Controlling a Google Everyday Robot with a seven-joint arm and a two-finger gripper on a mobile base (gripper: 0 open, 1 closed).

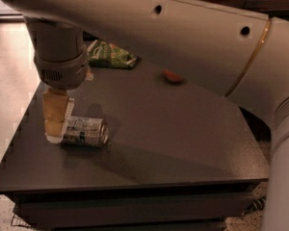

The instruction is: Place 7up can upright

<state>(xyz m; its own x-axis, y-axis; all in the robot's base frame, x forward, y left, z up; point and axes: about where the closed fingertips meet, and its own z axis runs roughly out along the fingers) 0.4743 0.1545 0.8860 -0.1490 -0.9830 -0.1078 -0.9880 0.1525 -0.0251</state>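
The 7up can (87, 131) lies on its side on the dark table (173, 143), near the left front, its silver top facing right. My gripper (55, 129) hangs from the big beige arm and has come down at the can's left end, its tan fingers (54, 112) still open above the can. The fingers overlap the can's left end and hide it.
A green snack bag (110, 56) lies at the table's back left. A red apple (172, 76) sits at the back, mostly hidden behind my arm. The arm fills the top and right of the view. The table's left edge is close to the gripper.
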